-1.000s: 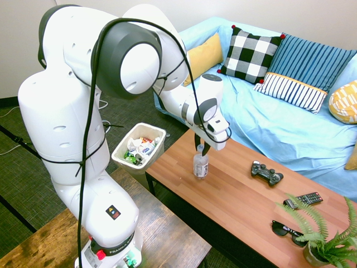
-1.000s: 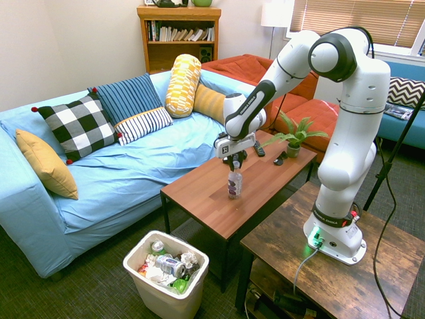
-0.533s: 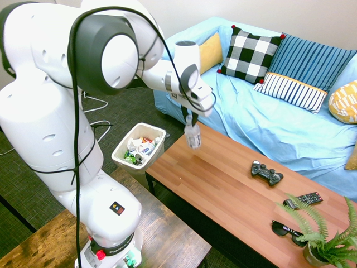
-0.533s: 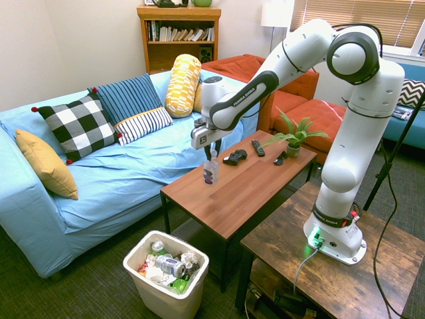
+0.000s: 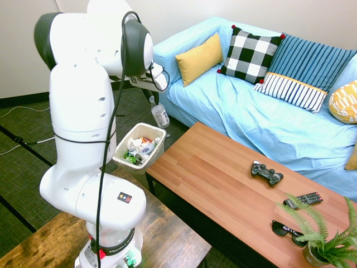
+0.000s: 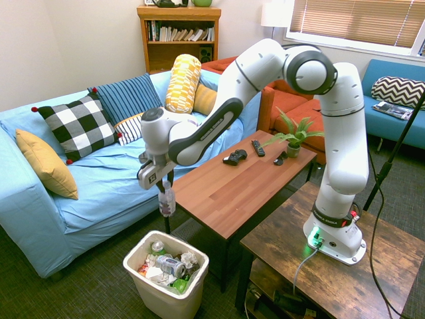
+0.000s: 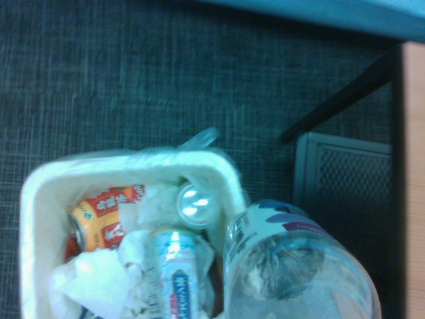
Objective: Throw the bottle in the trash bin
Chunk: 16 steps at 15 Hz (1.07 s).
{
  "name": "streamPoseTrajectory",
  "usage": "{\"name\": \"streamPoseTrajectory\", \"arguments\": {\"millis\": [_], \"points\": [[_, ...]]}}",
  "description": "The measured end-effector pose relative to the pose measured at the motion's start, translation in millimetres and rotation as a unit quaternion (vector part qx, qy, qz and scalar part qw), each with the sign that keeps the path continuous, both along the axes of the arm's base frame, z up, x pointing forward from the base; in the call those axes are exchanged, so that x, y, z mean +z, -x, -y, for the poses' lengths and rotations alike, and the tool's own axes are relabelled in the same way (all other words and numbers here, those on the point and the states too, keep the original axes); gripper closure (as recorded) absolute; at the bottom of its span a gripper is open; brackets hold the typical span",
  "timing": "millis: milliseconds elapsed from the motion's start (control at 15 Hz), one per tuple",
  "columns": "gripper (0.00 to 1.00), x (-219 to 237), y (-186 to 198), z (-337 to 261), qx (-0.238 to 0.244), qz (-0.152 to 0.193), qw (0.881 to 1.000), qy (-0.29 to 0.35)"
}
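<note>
Bottle [image 6: 167,201] hangs by its neck from the closed jaws of the gripper [image 6: 165,185], in air above the bin [image 6: 141,282], off the tabletop [image 6: 232,189] edge. Wrist view shows the bin's cans [image 7: 99,218]; their print is unreadable.

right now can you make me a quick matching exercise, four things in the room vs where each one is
Things:
1. bottle
2. trash bin
3. game controller
4. checked pillow

Places:
A. on the blue sofa
B. on the carpet by the wooden table's end
C. hanging from the gripper, off the table
D. on the wooden table

Pairs: 1-C, 2-B, 3-D, 4-A
</note>
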<state>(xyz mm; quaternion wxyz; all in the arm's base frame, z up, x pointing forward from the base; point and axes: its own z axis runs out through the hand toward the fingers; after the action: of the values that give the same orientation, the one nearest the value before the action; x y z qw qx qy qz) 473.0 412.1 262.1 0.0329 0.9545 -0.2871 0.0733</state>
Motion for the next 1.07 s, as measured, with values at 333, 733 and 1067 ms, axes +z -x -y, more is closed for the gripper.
{"name": "streamPoseTrajectory", "arguments": {"millis": [333,733,1067], "points": [[1.00,-50,11,-63,0.037,0.012,0.999,0.018],[0.00,-124,4,-74,0.030,-0.007,0.999,0.036],[0.00,-133,10,-73,0.035,-0.023,0.998,0.049]]}}
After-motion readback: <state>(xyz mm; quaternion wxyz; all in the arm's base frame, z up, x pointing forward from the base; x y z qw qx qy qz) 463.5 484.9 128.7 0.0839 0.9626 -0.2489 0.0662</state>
